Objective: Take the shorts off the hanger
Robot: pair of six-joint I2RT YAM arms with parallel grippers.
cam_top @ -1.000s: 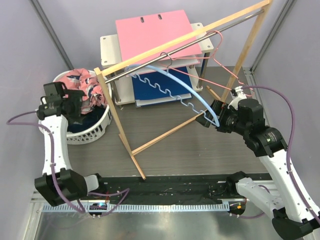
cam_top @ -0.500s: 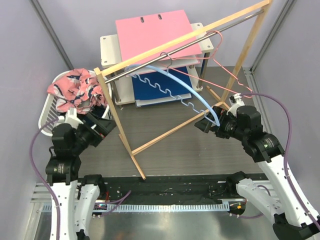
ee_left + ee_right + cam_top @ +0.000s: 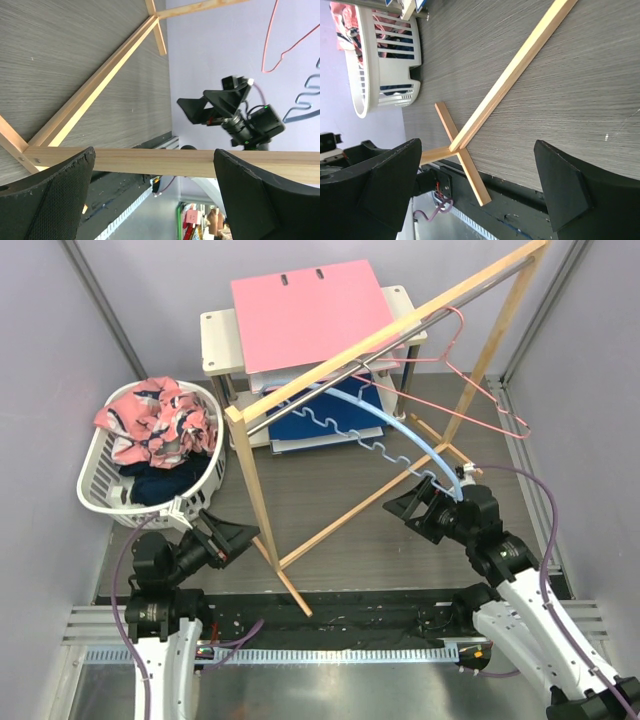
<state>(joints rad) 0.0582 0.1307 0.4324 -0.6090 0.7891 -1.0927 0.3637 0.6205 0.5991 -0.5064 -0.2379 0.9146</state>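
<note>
The salmon pink shorts with the navy-and-white print lie bunched on top in the white laundry basket. The dark navy shorts lie under them. No cloth hangs on the blue hanger or the pink wire hanger on the rack's rail. My left gripper is open and empty, low by the rack's near post. My right gripper is open and empty under the blue hanger's low end. In the right wrist view the basket and pink shorts show far off.
The wooden clothes rack stands across the middle, its foot near the table's front edge. A white shelf unit with a pink board stands behind it. In the left wrist view a rack bar crosses between my fingers.
My left arm has drawn back from the basket to the near edge, leaving the pink shorts there. My right arm has pulled back and lower. The rack has shifted to the right.
</note>
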